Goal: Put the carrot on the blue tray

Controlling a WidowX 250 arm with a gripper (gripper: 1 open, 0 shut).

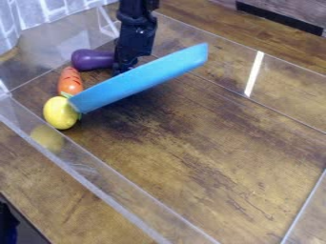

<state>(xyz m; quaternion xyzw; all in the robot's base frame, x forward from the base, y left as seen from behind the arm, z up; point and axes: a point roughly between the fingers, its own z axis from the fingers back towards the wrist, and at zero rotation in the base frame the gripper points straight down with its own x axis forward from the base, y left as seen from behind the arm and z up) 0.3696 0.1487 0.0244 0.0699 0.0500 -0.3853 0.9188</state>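
Observation:
The blue tray stands tipped up steeply on its left edge, seen almost edge-on, running from the lemon up to the right. Just behind the tray's low end lies the orange carrot, partly covered by that end. My black gripper hangs right behind the tray's raised rim, close to the eggplant. Its fingertips are hidden by the rim. It looks open and I see nothing held between its fingers.
A yellow lemon touches the tray's low end. A purple eggplant lies behind the carrot, next to the gripper. A clear plastic sheet with raised edges covers the wooden table.

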